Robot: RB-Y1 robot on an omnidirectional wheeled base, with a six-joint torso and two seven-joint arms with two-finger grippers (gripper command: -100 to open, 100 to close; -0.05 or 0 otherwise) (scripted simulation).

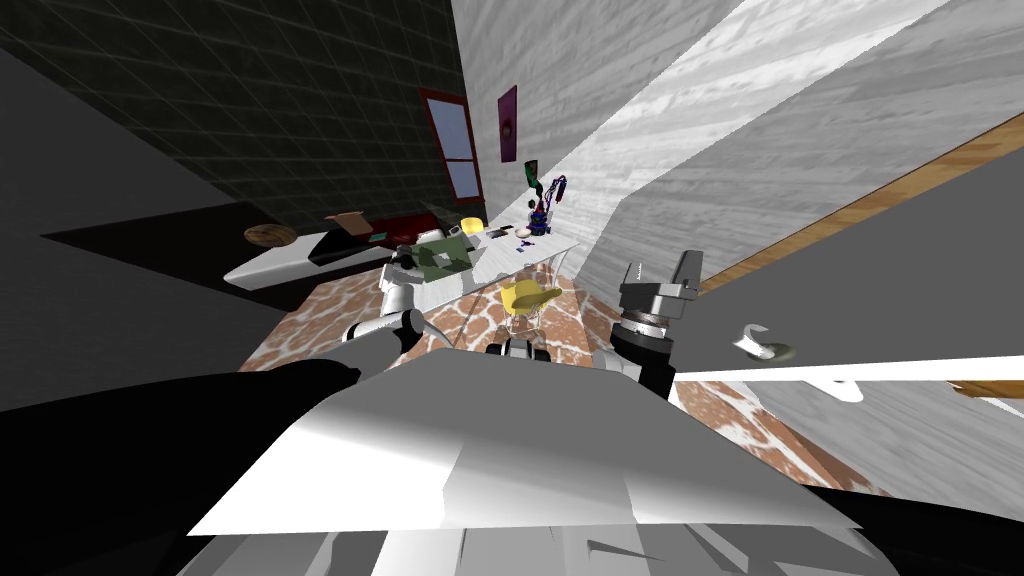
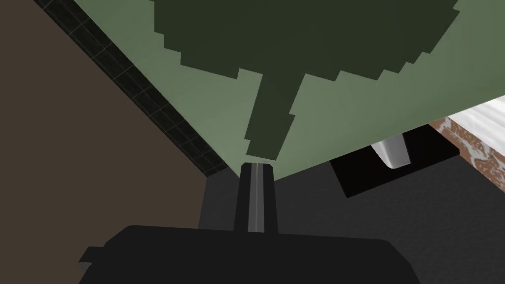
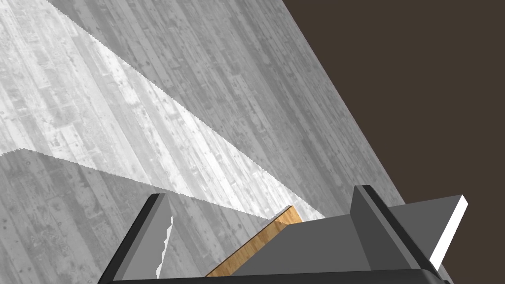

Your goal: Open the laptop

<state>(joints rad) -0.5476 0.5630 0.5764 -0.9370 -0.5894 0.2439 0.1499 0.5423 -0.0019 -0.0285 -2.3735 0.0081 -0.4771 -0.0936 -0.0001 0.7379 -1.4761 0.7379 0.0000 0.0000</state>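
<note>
The laptop (image 1: 442, 258) is a green slab with my gripper's dark shadow on it, lying on the long white table (image 1: 290, 262) ahead of me. In the left wrist view its green lid (image 2: 345, 98) spreads wide just past my fingers. My left gripper (image 2: 256, 170) is shut, its fingertips together and meeting the lid's near edge; nothing is clamped between them. In the head view that gripper (image 1: 403, 265) sits at the laptop's left side. My right gripper (image 1: 662, 272) is raised beside the grey plank wall, its fingers (image 3: 157, 236) standing wide open with nothing between them.
A yellow chair (image 1: 527, 297) stands at the table's near side. A brown bowl (image 1: 270, 235) and a blue-purple ornament (image 1: 541, 212) share the table, and a second yellow chair stands at its far side. A grey door with a curved handle (image 1: 760, 345) is close on my right.
</note>
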